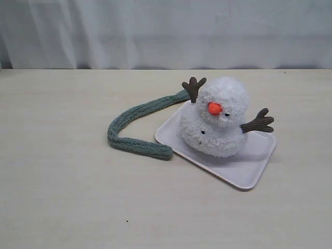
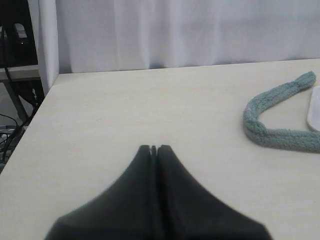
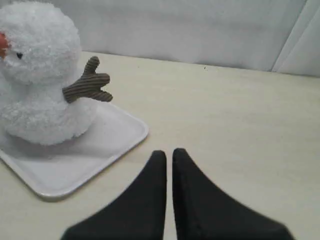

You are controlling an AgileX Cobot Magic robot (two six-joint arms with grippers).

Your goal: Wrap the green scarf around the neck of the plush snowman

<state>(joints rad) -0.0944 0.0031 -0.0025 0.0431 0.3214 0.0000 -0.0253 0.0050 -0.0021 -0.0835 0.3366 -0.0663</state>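
The plush snowman (image 1: pixel 218 122) stands on a flat white tray (image 1: pixel 249 163), white and fluffy, with an orange nose and brown twig arms. The green scarf (image 1: pixel 136 129) lies on the table in a loop, one end running behind the snowman, the other end near the tray's left edge. Neither arm shows in the exterior view. My left gripper (image 2: pixel 154 148) is shut and empty over bare table, well apart from the scarf (image 2: pixel 272 131). My right gripper (image 3: pixel 169 152) is shut and empty beside the tray (image 3: pixel 70 172), a short way from the snowman (image 3: pixel 42 75).
The pale wooden table (image 1: pixel 62 197) has a white curtain (image 1: pixel 166 31) behind its far edge. In the left wrist view the table's edge (image 2: pixel 35 115) shows, with a dark stand and cables (image 2: pixel 12 75) beyond it.
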